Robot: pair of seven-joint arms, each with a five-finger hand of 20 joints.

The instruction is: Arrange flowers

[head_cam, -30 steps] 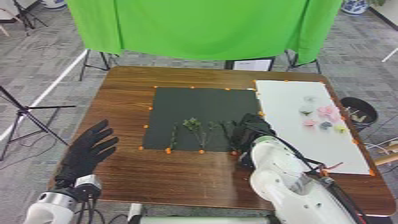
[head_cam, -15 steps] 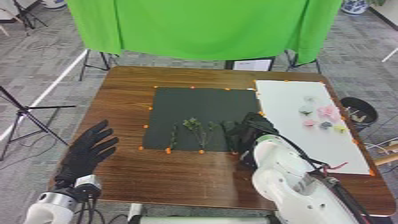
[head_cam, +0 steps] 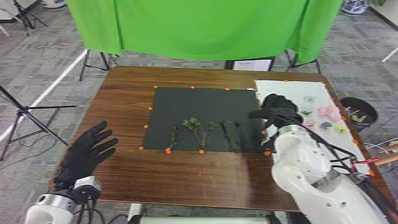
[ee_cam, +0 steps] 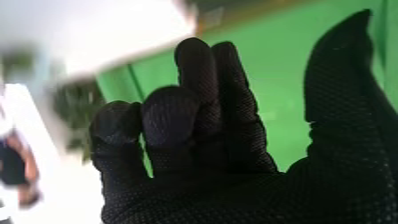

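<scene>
While looking forward and down in the head view, seeing the right hand [head_cam: 281, 106] hovering over the left part of the white sheet [head_cam: 332, 152], reaching with one side to the neighbouring edge of the black mat [head_cam: 211, 96]; finding it open, with fingers relaxed and nothing gripped. Seeing the left hand [head_cam: 78, 154] waiting open and empty near the left edge of the brown table [head_cam: 218, 176], fingers spreading apart, well away from the stems. Finding green stems [head_cam: 203, 137] lying side by side on the near half of the black mat, pointing lengthwise toward the far edge, including a leafy one [head_cam: 191, 123] near the middle and a thin one [head_cam: 174, 136] farther left. Finding flowers lying loosely grouped on the white sheet, just to the right of the right hand: pink ones [head_cam: 329, 111], a grey one [head_cam: 325, 125] and a yellow one [head_cam: 340, 129]. Seeing orange dots [head_cam: 202, 151] marking the borders of the mat and sheet, a dark bin [head_cam: 359, 110] standing just beside the table on the right, and a green cloth [head_cam: 204, 27] hanging beyond the far edge. Turning to the right wrist view, seeing the right hand [ee_cam: 235, 195] opening upward in front of the green cloth, fingers extending loosely, thumb [ee_cam: 342, 75] standing upright and well apart from the fingers, gripping nothing.
</scene>
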